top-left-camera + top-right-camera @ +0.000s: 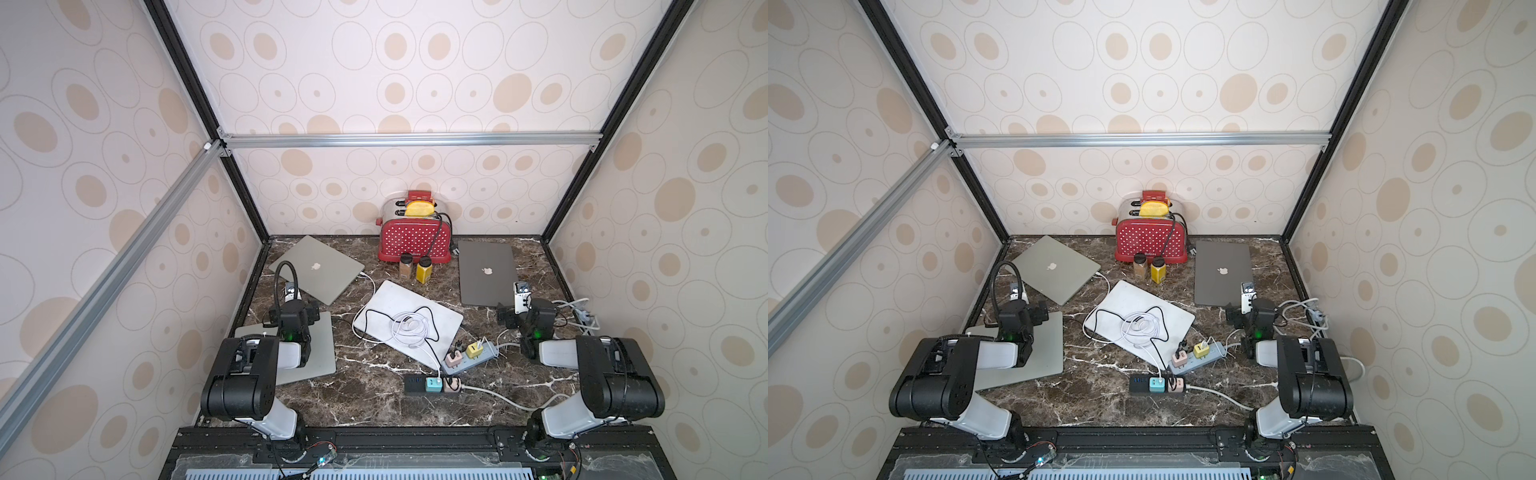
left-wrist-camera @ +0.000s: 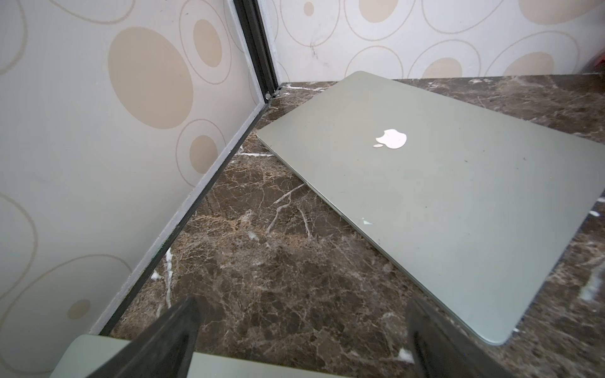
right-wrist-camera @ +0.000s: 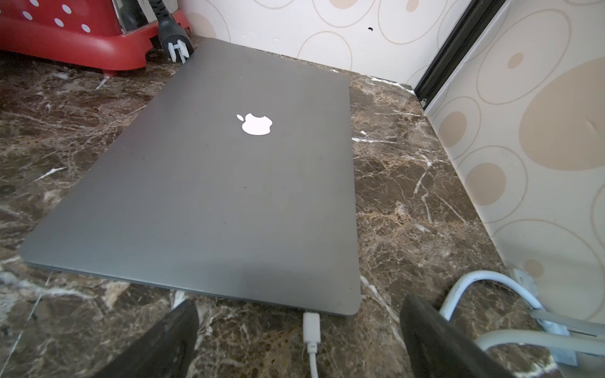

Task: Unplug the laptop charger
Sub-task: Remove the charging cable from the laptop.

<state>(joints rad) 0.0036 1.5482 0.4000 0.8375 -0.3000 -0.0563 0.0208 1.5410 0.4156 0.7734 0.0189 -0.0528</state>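
Brown marble-patterned table [image 3: 409,203], walled in by beige-circle wallpaper. On it lies a dark grey laptop [image 3: 212,183], lid shut, bearing a white Apple logo and no readable words. A white charger plug [image 3: 311,322] sits in the edge nearest the right arm, its cable trailing back toward that arm. The right end effector [image 3: 299,311] hovers just short of the plug, fingers spread wide and holding nothing. The left end effector [image 2: 302,314] is likewise spread and empty, near a silver laptop [image 2: 425,203] with the same logo. Lettering low on the red polka-dot toaster [image 1: 1150,241] is too small to read.
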